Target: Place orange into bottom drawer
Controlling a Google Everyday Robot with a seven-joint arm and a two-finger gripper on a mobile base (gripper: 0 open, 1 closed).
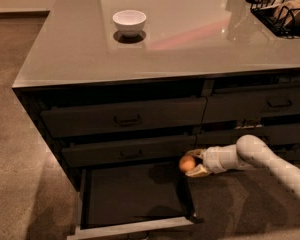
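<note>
Grey glossy countertop (190,49) on a dark cabinet, with pinkish light reflected on it. Brownish speckled floor (15,149) around it; pale wall strip at top left.

On top: one white bowl (129,21), left of centre near the back, and one black wire basket (282,11) at the far right corner, cut off by the frame; contents unclear.

Left column has three drawers: two shut drawers with bar handles (127,119) and one bottom drawer (132,194), pulled out, dark floor showing. Right column: two shut drawers visible.

One orange (187,163), pinched between the fingers of the one gripper (191,164). The gripper comes in from the right on a pale arm (255,154) and sits at the open drawer's right rear corner, just under the middle left drawer. The orange is off the drawer floor, about over the drawer's right wall.
</note>
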